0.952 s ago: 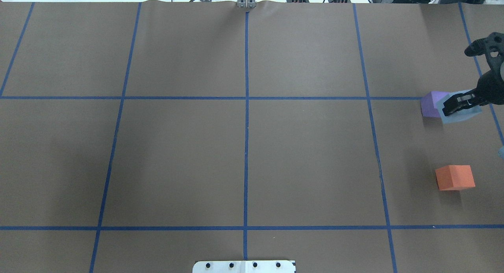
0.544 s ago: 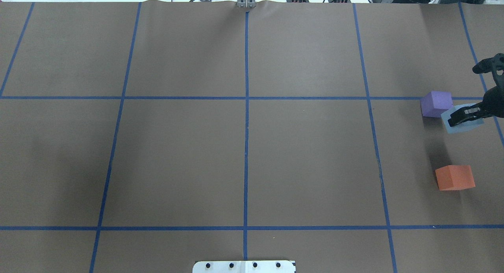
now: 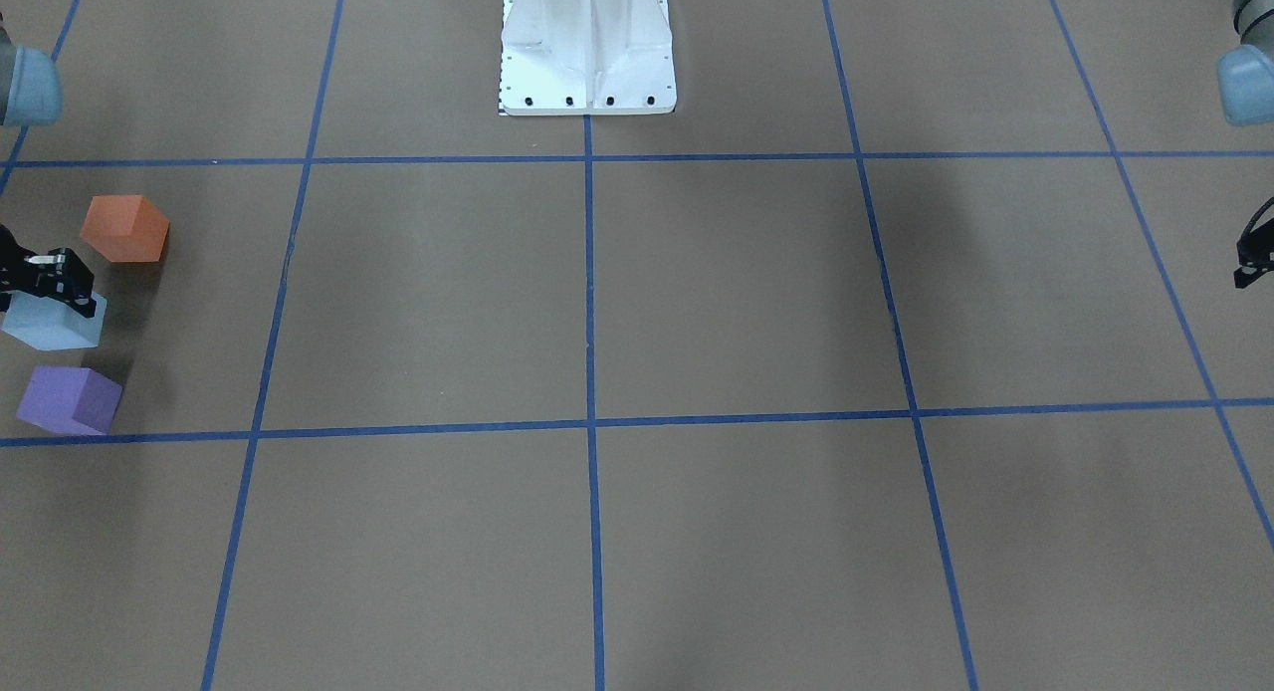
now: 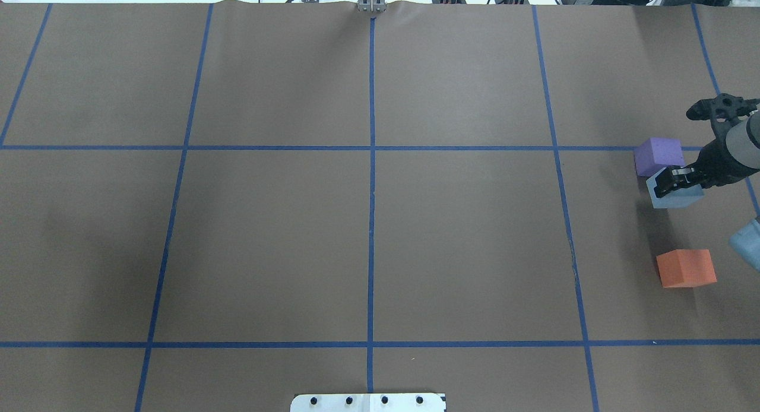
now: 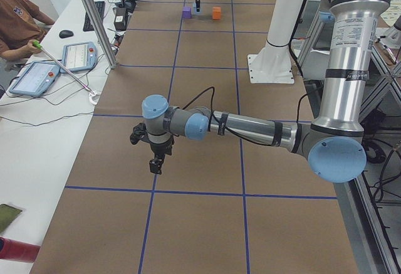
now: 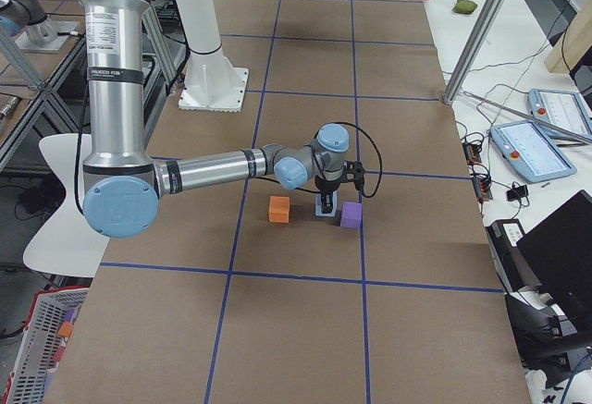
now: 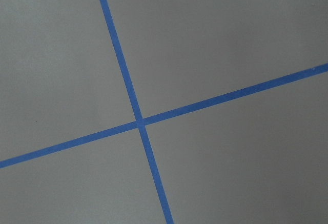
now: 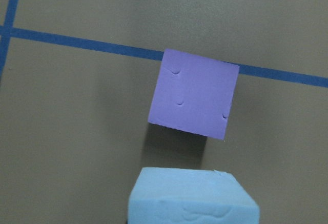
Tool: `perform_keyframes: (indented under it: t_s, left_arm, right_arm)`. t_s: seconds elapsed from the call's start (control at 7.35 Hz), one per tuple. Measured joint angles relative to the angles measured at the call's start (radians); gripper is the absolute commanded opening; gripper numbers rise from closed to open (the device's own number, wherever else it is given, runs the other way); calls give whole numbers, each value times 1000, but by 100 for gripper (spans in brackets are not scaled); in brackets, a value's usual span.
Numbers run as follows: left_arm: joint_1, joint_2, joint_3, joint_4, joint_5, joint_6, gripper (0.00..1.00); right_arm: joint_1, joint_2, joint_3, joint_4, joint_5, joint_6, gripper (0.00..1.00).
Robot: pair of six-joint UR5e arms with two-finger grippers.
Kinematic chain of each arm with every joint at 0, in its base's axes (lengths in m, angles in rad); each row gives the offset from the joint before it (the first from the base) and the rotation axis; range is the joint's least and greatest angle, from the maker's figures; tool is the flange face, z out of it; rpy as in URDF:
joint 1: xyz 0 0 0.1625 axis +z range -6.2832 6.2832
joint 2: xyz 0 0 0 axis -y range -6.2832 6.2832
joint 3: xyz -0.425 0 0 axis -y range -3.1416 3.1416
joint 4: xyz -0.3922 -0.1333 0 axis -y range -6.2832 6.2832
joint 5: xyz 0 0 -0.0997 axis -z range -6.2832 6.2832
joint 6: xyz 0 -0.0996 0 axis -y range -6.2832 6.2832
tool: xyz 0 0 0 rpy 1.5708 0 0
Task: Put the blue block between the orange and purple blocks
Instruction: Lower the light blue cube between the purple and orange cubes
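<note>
My right gripper (image 4: 674, 182) is shut on the light blue block (image 4: 675, 195) and holds it low over the table, just on the near side of the purple block (image 4: 658, 155). The orange block (image 4: 686, 268) lies further toward the robot, with a wider gap. In the front view the blue block (image 3: 55, 321) sits between the orange block (image 3: 124, 228) and the purple block (image 3: 70, 399). The right wrist view shows the purple block (image 8: 195, 95) beyond the blue block (image 8: 192, 196). I cannot tell if the blue block touches the table. My left gripper (image 5: 155, 161) hangs over bare table far away.
The brown table cover has a blue tape grid (image 4: 371, 162). The white robot base plate (image 3: 587, 44) stands at the table's near middle. An operator (image 5: 15, 23) sits beside the table with tablets (image 5: 78, 54).
My right gripper has carried the blue block from the right of the purple block, leftward and toward the robot, and lower, into the gap between purple and orange.
</note>
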Motion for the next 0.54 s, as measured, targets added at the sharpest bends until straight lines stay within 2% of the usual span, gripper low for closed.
perform_keyframes:
  t_s: [0.54]
  left_arm:
    - [0, -5, 6, 0, 0, 3, 100]
  right_arm:
    - [-28, -4, -20, 1, -8, 26, 0]
